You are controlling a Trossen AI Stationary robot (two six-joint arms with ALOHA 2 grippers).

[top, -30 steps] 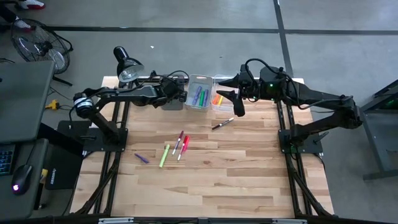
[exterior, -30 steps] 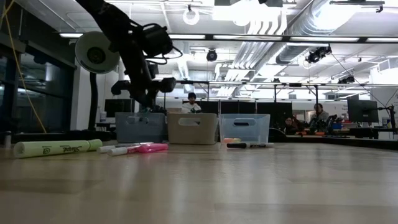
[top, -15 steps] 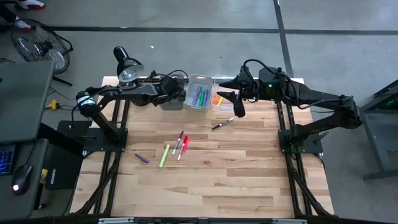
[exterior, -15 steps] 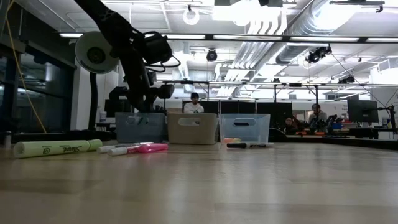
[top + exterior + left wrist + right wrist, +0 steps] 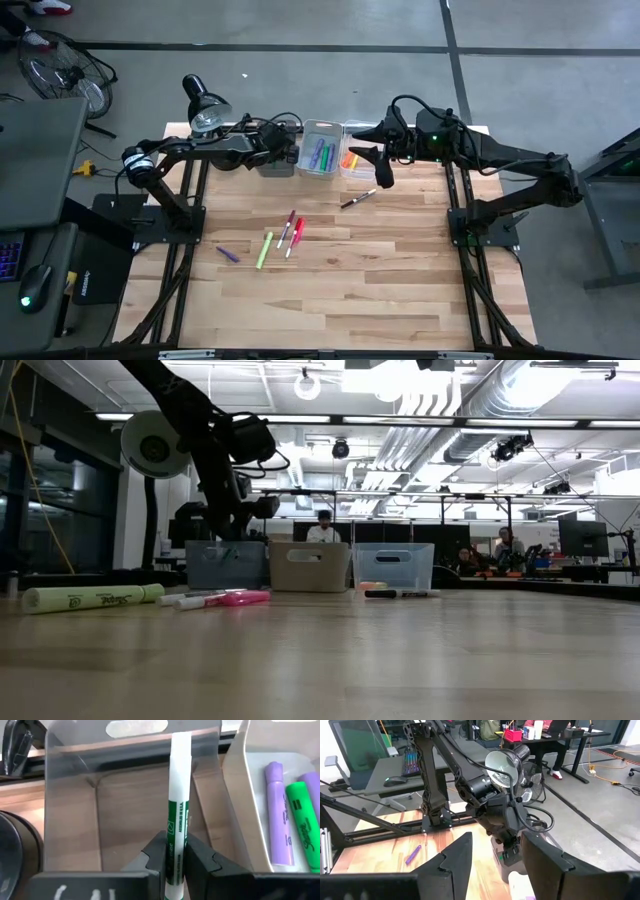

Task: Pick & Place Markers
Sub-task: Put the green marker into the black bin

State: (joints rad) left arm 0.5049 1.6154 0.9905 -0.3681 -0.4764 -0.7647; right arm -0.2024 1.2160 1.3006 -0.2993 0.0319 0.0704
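Since a second earlier, we saw the left arm lower its gripper [image 5: 285, 152] a little, still over the leftmost bin [image 5: 70, 810]; the right arm had not shifted.

From left to right: our left gripper was clamped on a green-and-white marker [image 5: 177, 815], held over the clear bin, which had nothing lying on its floor. The middle bin [image 5: 322, 127] held purple and green markers [image 5: 320, 155] (two show plainly in the left wrist view). The third bin [image 5: 357, 172] held orange ones [image 5: 348, 160].

On the table lay a small purple marker [image 5: 228, 254], then a lime one [image 5: 264, 250], a pink one [image 5: 286, 230] and a red one [image 5: 296, 235] close together. Farther right, near the bins, a black marker [image 5: 358, 198] lay alone.

Our right gripper [image 5: 378, 152] hovered by the third bin, its fingers [image 5: 455, 857] spread and holding nothing. A lamp [image 5: 205, 105] stood at the table's far left corner.
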